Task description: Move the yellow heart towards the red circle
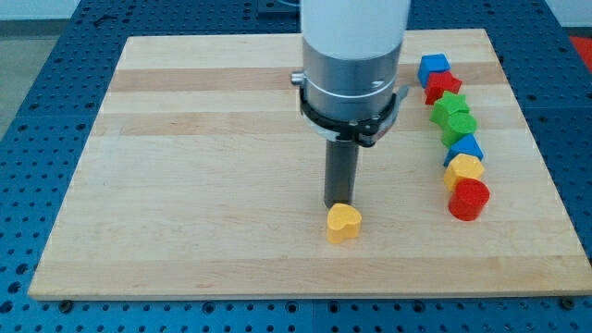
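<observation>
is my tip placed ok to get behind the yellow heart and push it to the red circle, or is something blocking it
Probably yes. My tip sits right at the yellow heart's top-left edge, seemingly touching it. The red circle lies to the view's right, and the bare board between them holds no block. A slight shift to the heart's left side would aim better.

We see a pale wooden board (213, 176) made of glued lengthwise strips, lit evenly with soft shadows. It rests on a blue perforated metal table (37, 139), visible on all 4 sides. Toward 10 o'clock, a light grey floor strip (185, 14) shows beyond it.
</observation>
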`<state>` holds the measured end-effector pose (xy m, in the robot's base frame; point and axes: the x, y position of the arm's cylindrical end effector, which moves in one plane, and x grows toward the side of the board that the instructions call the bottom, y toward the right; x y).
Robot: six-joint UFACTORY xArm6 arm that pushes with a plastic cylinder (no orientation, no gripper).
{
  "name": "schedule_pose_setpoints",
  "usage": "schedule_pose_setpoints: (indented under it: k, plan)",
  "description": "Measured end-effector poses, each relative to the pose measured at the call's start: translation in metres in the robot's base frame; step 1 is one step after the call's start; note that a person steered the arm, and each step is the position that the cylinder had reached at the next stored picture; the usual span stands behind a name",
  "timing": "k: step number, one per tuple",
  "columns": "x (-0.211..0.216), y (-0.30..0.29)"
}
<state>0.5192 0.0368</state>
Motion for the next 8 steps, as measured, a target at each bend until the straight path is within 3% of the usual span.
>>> schedule_pose_setpoints:
  k: [2,3,5,8]
  plan:
    - [0.002,-0.076]
    - [0.023,-0.068]
    - [0.027,0.043]
    - [0.047,0.018]
